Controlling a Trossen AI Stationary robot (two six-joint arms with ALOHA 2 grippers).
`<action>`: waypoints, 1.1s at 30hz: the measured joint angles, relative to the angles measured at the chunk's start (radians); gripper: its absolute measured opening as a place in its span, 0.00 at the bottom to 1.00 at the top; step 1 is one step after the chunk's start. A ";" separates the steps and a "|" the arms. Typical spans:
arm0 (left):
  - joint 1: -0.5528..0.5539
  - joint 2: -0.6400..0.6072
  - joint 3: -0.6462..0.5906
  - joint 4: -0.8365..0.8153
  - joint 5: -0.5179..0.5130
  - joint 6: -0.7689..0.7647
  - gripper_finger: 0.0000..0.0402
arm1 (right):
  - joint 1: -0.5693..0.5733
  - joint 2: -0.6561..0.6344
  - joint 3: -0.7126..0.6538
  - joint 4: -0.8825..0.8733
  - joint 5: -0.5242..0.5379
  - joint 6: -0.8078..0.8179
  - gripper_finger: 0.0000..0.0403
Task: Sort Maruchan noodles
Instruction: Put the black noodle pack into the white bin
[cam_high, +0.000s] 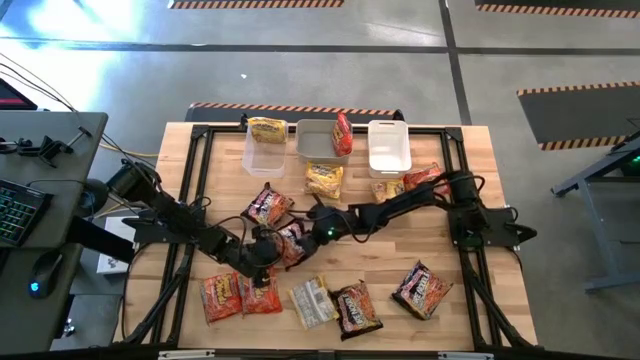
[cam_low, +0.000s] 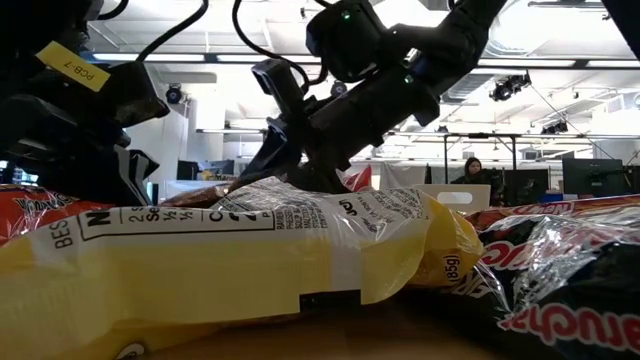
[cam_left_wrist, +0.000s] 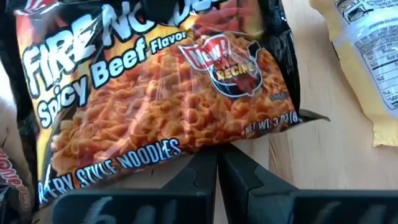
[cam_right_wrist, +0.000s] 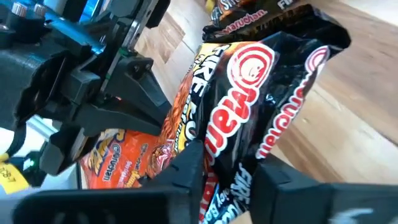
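Observation:
A dark Maruchan Fire noodle packet (cam_high: 291, 240) with orange noodle print sits at the table's middle between my two grippers. My left gripper (cam_left_wrist: 217, 163) comes from the left and is shut on it. My right gripper (cam_right_wrist: 230, 180) comes from the right and is closing on its other side. Other noodle packets lie flat on the table: two orange ones (cam_high: 221, 297), a pale yellow one (cam_high: 312, 302) and dark ones (cam_high: 356, 308) (cam_high: 423, 290) near the front, and a yellow one (cam_high: 324, 180) toward the back. My left gripper pinches the packet's flat edge seam (cam_left_wrist: 208, 149), below the printed noodles, between its two shut fingers. The fingers slant down from the table's left. My right gripper has the packet's crumpled black side (cam_right_wrist: 231, 163) between its two fingers (cam_right_wrist: 189, 168), slanting down from the table's right. The wrapper bulges up beyond them.
Three tubs (cam_high: 265, 158) (cam_high: 318, 152) (cam_high: 388, 150) stand along the far edge, one with a yellow packet (cam_high: 267, 129), one with a red packet (cam_high: 343, 133). More packets (cam_high: 268, 205) (cam_high: 422, 177) lie around the arms. Bare wood shows at the table's right front.

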 joint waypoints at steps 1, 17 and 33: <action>0.000 0.000 0.000 0.001 -0.004 0.000 0.02 | -0.004 -0.005 0.000 -0.006 -0.009 -0.021 0.14; -0.021 -0.005 0.002 0.013 -0.151 0.019 0.02 | -0.122 -0.330 0.001 -0.405 0.038 -0.579 0.01; 0.242 -0.005 -0.207 0.752 0.240 0.186 0.02 | -0.509 -0.721 0.002 -0.955 0.361 -1.587 0.00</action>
